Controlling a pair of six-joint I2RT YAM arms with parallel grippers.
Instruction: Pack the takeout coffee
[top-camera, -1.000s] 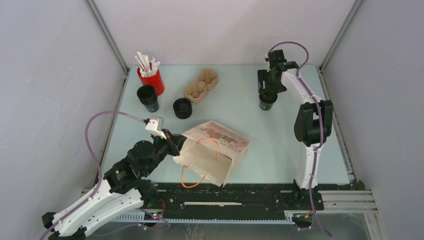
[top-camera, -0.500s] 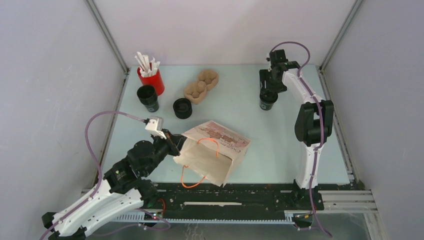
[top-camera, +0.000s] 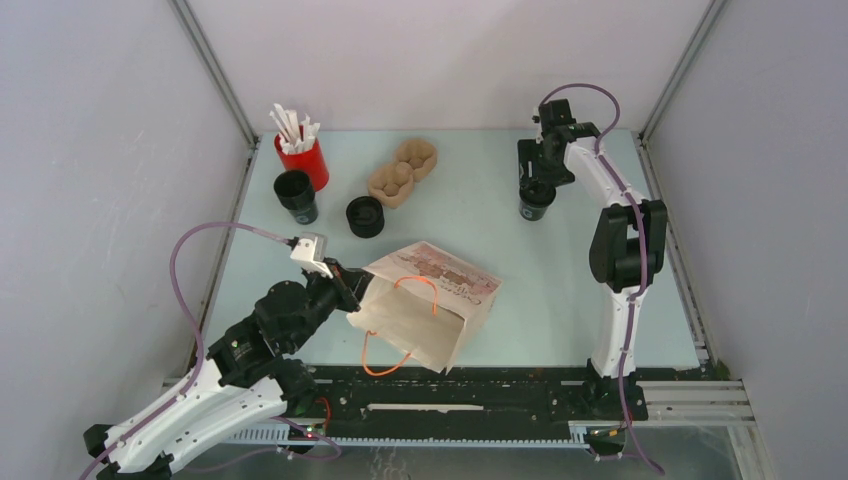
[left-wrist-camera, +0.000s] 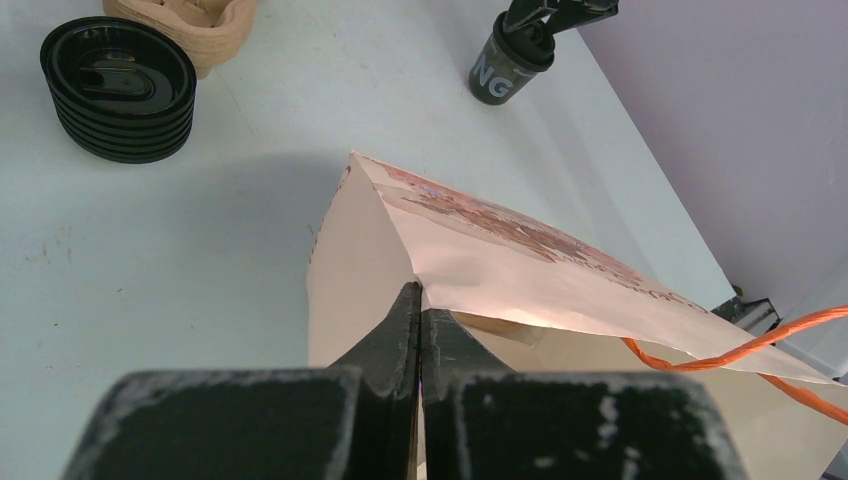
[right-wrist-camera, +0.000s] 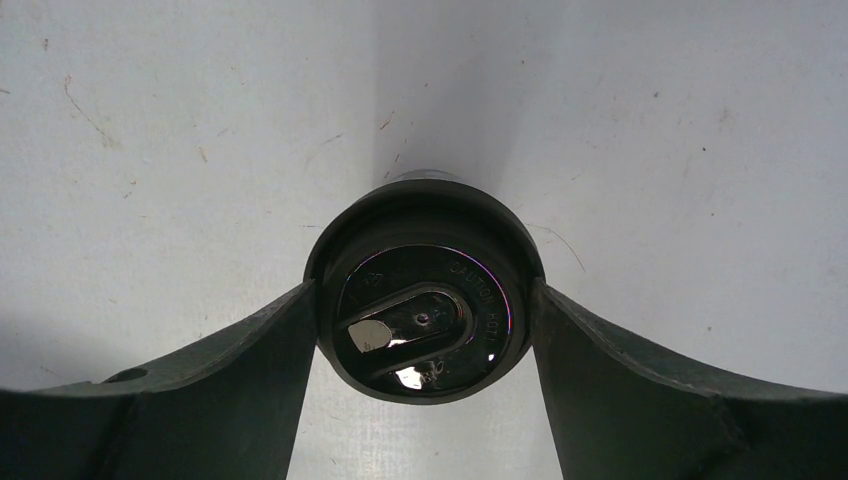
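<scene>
The takeout coffee (top-camera: 535, 201), a small black cup with a black lid, stands on the table at the back right. My right gripper (top-camera: 537, 186) is over it. In the right wrist view both fingers press the sides of the lid (right-wrist-camera: 425, 290), so the right gripper (right-wrist-camera: 425, 305) is shut on it. The cup also shows in the left wrist view (left-wrist-camera: 505, 65). The brown paper bag (top-camera: 430, 300) lies on its side at the front centre, its mouth facing the near edge. My left gripper (top-camera: 352, 290) is shut on the bag's rim (left-wrist-camera: 500, 225), with the jaws (left-wrist-camera: 420, 300) pinched together.
A red cup of white sticks (top-camera: 302, 160) and an open black cup (top-camera: 296, 195) stand at the back left. A squat stack of black lids (top-camera: 365, 216) and brown pulp cup carriers (top-camera: 402, 172) sit behind the bag. Orange bag handles (top-camera: 385, 365) trail toward the near edge.
My right gripper has shifted slightly to the right at the cup. The left arm and the bag have not moved.
</scene>
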